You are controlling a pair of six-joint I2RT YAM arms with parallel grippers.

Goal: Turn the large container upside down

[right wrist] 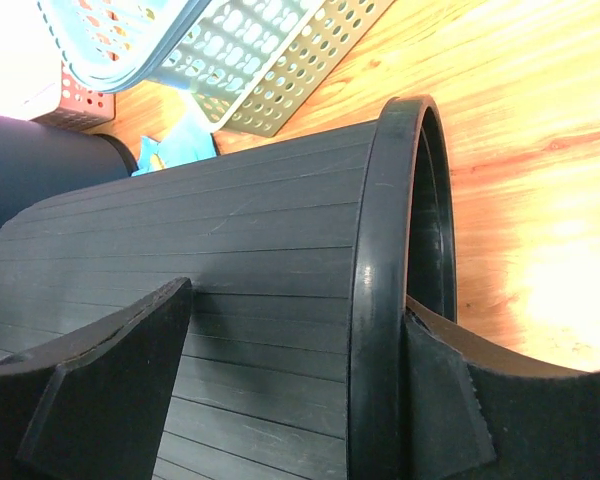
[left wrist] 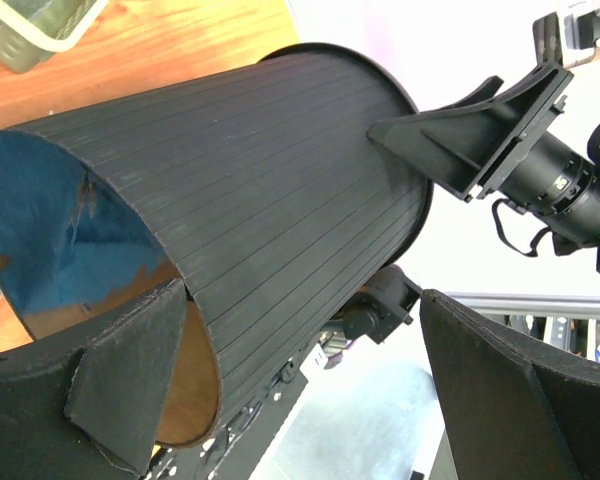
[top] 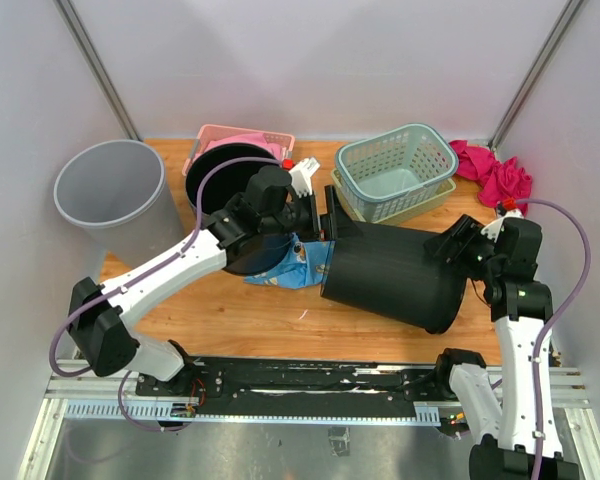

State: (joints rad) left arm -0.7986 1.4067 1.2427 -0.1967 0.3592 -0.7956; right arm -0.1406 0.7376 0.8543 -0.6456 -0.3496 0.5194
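Observation:
The large container (top: 390,272) is a black ribbed bin lying on its side on the wooden table, with its rimmed mouth toward the right. My left gripper (top: 325,225) is open at its left end. In the left wrist view the container (left wrist: 280,180) fills the frame; one finger (left wrist: 130,380) sits at the closed base end, and the other (left wrist: 520,400) stands well clear. My right gripper (top: 458,247) is open and straddles the mouth rim (right wrist: 380,260). One finger (right wrist: 435,400) is inside against the rim and the other (right wrist: 110,370) is outside, over the wall.
A grey bin (top: 110,195) stands at the back left. A second black bin (top: 230,205) stands under my left arm, beside a blue cloth (top: 295,268). A pink basket (top: 242,140), a teal basket (top: 395,170) and a red cloth (top: 492,172) line the back.

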